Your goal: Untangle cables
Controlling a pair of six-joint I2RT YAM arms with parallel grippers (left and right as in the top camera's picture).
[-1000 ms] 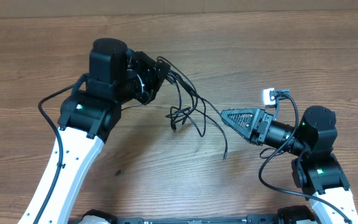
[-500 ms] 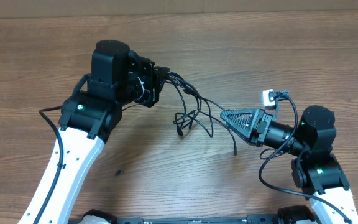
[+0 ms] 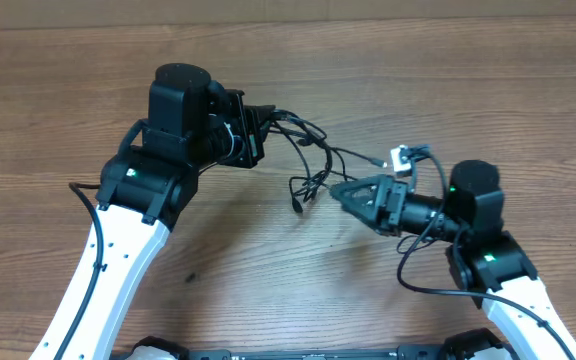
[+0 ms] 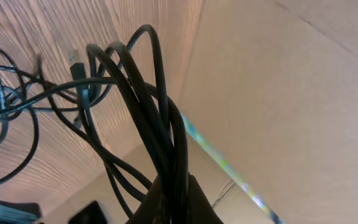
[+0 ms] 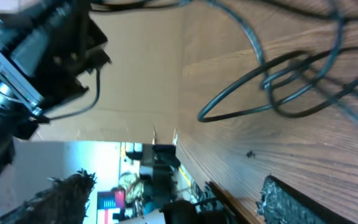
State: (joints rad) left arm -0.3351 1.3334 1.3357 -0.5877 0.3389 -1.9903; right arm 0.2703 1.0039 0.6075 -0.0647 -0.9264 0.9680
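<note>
Cables (image 3: 306, 184): thin black cords, looped into a loose tangle at mid-table, between the arms.
Left gripper (image 3: 260, 128): pressed together on a bunch of cord strands.
Right gripper (image 3: 343, 192): fingers spread, nothing pinched, just beside the tangle's lower loops.
Room: bare table (image 3: 488, 90) all around; far edge well apart.
Surfaces: brown wood grain; smooth round cords, a few small plug ends.

A brown wood-grain bench (image 3: 468, 90) lies under even light. A plain tan cardboard wall (image 4: 278, 93) stands along its far edge. Past one side, a blurred, cluttered room (image 5: 135, 180) shows.
</note>
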